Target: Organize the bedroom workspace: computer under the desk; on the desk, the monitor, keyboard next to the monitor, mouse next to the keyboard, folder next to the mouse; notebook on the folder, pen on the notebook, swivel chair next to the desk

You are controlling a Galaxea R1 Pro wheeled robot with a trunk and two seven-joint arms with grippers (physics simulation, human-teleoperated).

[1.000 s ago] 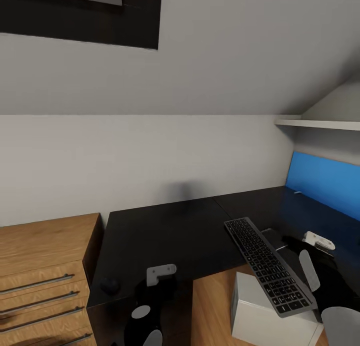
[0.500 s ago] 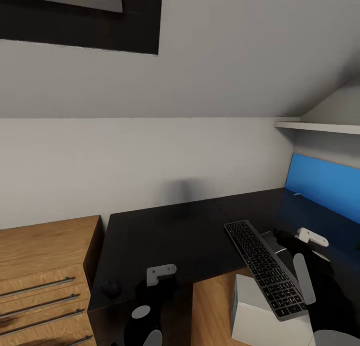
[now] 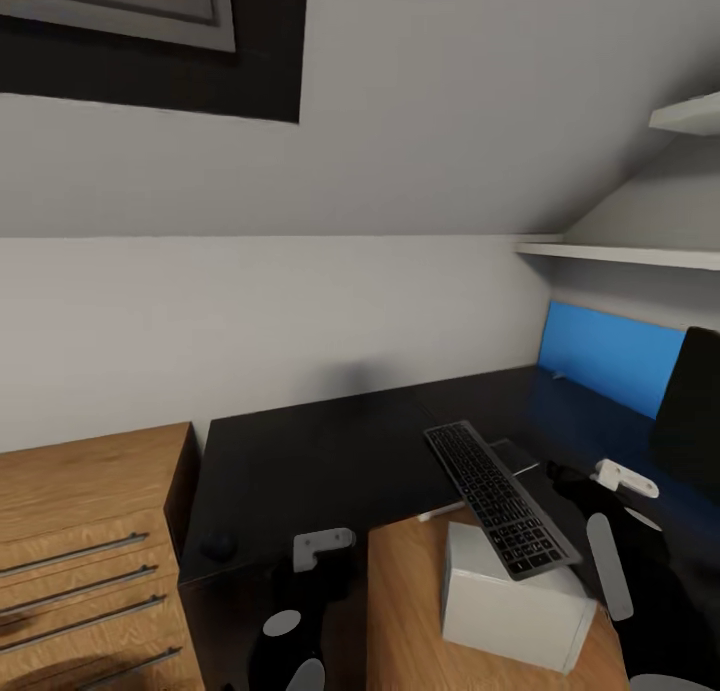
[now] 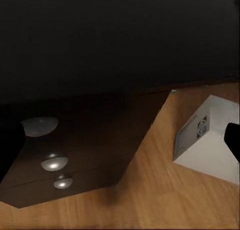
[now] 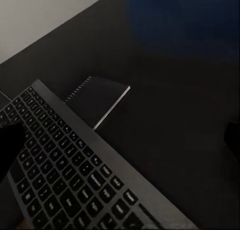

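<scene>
The slim black keyboard [image 3: 495, 496] lies slanted along the inner edge of the black desk [image 3: 320, 461], its near end sticking out over the light grey computer [image 3: 505, 616] on the floor. The keyboard's far side overlaps the notebook [image 5: 97, 102]. My right gripper [image 5: 121, 142] hovers open just above the keyboard [image 5: 65, 180] and desk top, one fingertip [image 5: 10, 147] over the keys. A small black mouse [image 3: 218, 544] sits on the desk's front left corner. The monitor's black edge [image 3: 692, 401] shows at far right. My left gripper [image 4: 120, 140] is open, low beside the desk's drawer pedestal [image 4: 75, 155] and facing the computer [image 4: 207, 140].
A light wood cabinet [image 3: 90, 531] with bar handles stands against the desk's left end. A bright blue panel [image 3: 605, 356] stands upright at the back of the right wing, under white wall shelves [image 3: 620, 254]. Wooden floor lies in the desk's inner corner.
The head view has swung to the right, bringing the monitor's edge and an upper shelf into view. The keyboard stays put on the desk. My right hand has shifted slightly away from it.
</scene>
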